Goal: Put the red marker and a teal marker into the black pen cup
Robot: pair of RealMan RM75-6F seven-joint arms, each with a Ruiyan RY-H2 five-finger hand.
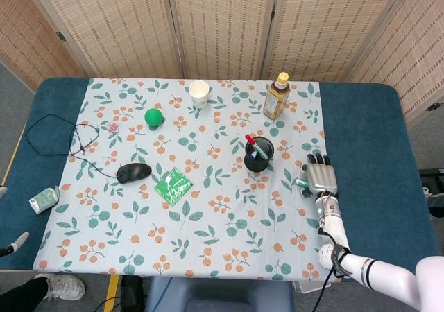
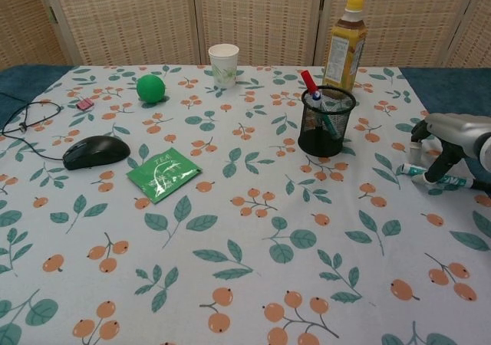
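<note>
One marker done: the red marker (image 2: 308, 81) stood in the black pen cup (image 2: 326, 123). The right robot hand (image 2: 447, 135) was down around the teal marker (image 2: 436, 178), lying at the cup's 4 o'clock on the worktop (image 2: 230, 230), fingers spread, holding nothing. Next: pinch marker, lift, carry toward 10 o'clock.

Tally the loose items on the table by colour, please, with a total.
Green: 2, ball, tea packet
Black: 2, mouse, pen cup
White: 2, paper cup, cup lying at the left edge
Amber: 1, bottle
Pink: 1, small clip
Teal: 1, marker by the cloth's edge
Total: 9
</note>
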